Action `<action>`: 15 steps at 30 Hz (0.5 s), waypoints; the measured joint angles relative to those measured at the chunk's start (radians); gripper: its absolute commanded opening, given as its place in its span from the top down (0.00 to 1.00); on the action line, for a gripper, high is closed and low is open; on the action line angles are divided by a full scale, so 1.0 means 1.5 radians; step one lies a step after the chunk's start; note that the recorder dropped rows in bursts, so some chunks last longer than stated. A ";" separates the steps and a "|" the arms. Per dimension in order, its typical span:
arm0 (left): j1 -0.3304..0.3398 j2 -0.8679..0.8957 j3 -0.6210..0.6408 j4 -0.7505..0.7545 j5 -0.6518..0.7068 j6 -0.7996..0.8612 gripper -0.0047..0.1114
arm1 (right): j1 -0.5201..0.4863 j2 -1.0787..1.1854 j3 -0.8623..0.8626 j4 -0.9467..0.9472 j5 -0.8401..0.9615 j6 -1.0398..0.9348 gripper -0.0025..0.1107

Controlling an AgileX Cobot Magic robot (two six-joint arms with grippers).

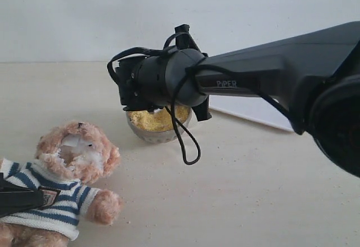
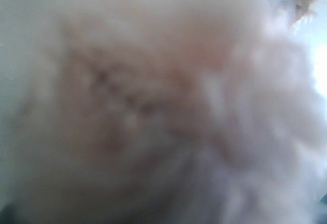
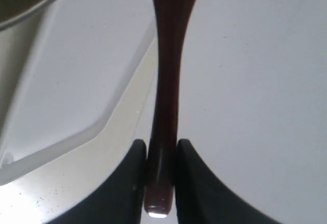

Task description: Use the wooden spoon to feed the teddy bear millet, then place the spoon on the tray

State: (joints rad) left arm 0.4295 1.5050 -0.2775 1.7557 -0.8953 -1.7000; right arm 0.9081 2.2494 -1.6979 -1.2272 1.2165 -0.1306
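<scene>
The black right arm (image 1: 270, 72) reaches toward centre. A fluffy light-brown teddy bear (image 1: 76, 157) in a striped sweater lies front left, with the left gripper (image 1: 34, 196) at its chest; I cannot tell whether it grips. A flat white tray (image 1: 247, 115) lies behind the arm, near a round silver metal bowl (image 1: 152, 133). The right gripper (image 3: 162, 152) pinches the slim reddish-brown wooden spoon (image 3: 167, 81) by its handle end. Fine yellow millet (image 1: 154, 120) fills the bowl.

The teddy bear (image 1: 76, 162) lies on the table (image 1: 236, 196) at the front left. Behind it, a bit to the right, stands the bowl (image 1: 147, 133) with the millet (image 1: 154, 119) in it. The tray (image 1: 253, 115) lies to the right of the bowl.
</scene>
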 measured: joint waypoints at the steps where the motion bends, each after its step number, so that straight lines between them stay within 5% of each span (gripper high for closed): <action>1: 0.000 0.000 0.000 0.000 0.000 0.000 0.91 | 0.000 0.003 0.000 -0.015 0.000 0.004 0.97; 15: 0.000 0.000 0.000 0.000 0.000 0.000 0.91 | -0.003 0.067 0.000 -0.026 -0.001 0.028 0.97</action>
State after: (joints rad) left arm 0.4295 1.5050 -0.2775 1.7557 -0.8953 -1.7000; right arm 0.9036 2.3491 -1.6979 -1.2663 1.2144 -0.0891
